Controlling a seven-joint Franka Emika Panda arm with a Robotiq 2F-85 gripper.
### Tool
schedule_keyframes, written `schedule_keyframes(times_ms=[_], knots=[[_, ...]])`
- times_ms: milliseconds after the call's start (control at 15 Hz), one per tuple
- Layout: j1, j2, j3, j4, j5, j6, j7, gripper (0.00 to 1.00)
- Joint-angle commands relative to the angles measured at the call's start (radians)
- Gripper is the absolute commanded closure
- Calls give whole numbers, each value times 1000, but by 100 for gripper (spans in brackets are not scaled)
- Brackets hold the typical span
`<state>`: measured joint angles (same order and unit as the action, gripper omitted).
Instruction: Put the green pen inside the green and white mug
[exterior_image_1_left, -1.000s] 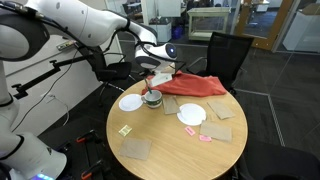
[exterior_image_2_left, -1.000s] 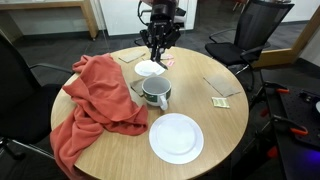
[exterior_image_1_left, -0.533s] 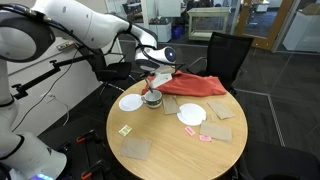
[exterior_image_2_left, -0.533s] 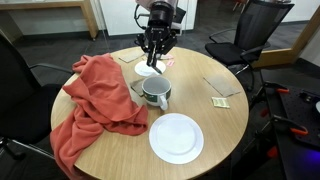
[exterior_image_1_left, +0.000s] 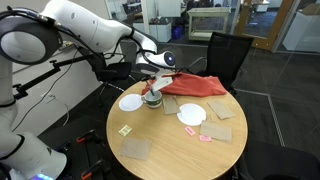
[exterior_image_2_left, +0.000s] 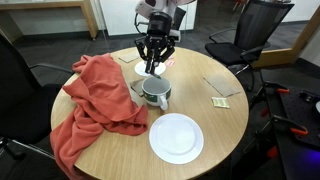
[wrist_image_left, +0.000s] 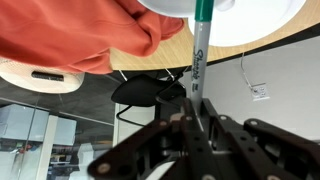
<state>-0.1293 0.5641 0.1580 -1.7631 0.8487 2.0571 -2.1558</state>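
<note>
Green-capped pen (wrist_image_left: 197, 60) is clamped at a slant in our gripper (exterior_image_2_left: 152, 66); we have lowered it toward the mug (exterior_image_2_left: 155, 94), so it now hangs near the rim, perhaps not yet centred; the red cloth (exterior_image_2_left: 95, 95) crowds one side; the big plate (exterior_image_2_left: 176, 138) lies near; overhead is free.

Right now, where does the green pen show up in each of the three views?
Wrist view: the green pen runs vertically just right of centre, clamped in the gripper.
Exterior view: a thin sliver below the gripper, above the green and white mug.
Exterior view: a thin dark stroke just below the gripper, over the mug.
Shared landmark: the orange cloth.
</note>
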Motion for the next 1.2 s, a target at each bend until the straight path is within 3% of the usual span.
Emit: schedule_keyframes(times_ms=[0, 67, 133, 200, 333, 733, 1133], knots=[[14, 30, -11, 29, 23, 37, -28, 97], [13, 35, -10, 32, 24, 42, -26, 97], [12, 40, -9, 35, 24, 41, -22, 62], [12, 45, -8, 39, 23, 41, -22, 61], [10, 52, -7, 44, 24, 41, -21, 48], [6, 53, -4, 44, 29, 39, -26, 2], [11, 48, -13, 33, 10, 18, -2, 0]])
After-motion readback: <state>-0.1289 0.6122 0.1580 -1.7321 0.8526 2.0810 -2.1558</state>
